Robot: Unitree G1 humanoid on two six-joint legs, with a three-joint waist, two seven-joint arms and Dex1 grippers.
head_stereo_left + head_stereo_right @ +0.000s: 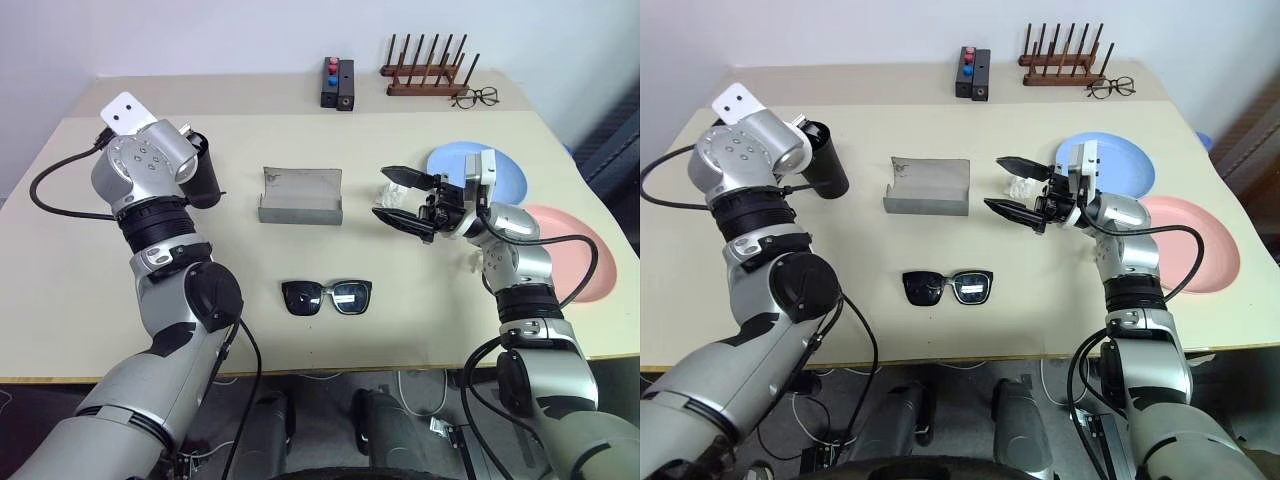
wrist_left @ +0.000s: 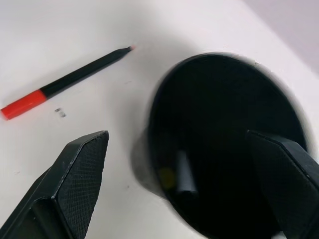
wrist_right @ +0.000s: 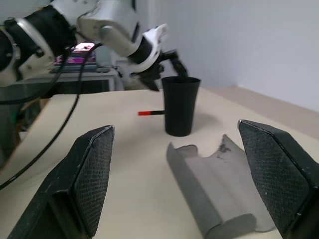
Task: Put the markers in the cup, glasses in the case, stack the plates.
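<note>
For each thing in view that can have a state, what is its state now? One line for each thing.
cup: upright, one marker inside
red-ended marker: lying on the table beside the cup
case: open, empty
sunglasses: lying on the table, outside the case
blue plate: flat, not stacked
pink plate: flat, not stacked
left gripper: open, over the cup
right gripper: open, empty
</note>
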